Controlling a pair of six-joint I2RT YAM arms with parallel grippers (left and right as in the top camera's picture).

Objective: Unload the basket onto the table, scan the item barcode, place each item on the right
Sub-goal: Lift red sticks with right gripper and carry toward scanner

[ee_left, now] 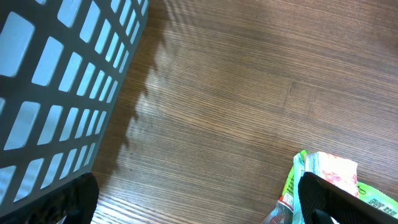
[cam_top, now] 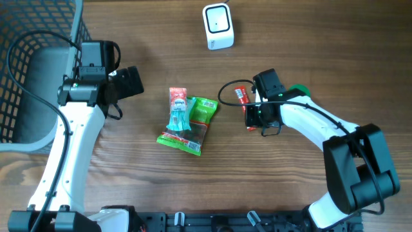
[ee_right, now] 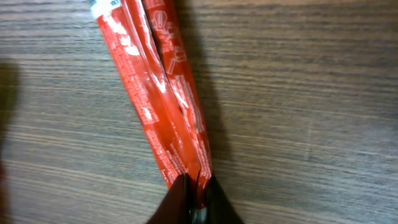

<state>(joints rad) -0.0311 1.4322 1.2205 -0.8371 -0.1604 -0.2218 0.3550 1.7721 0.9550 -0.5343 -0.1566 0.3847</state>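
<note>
right gripper (ee_right: pixel 196 186) pinched shut on near end of slim red foil stick packet (ee_right: pixel 158 93) | packet lay flat on wooden table (cam_top: pixel 309 45), robot-side and slightly right of white boxy scanner (cam_top: pixel 217 26), long axis running from jaws toward it | left gripper (cam_top: pixel 129 82) gaped wide, empty, well left of scanner | bare wood between packet and scanner

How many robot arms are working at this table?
2. The left arm is beside the mesh basket; the right arm is mid-table, its gripper pinching a red packet.
</note>
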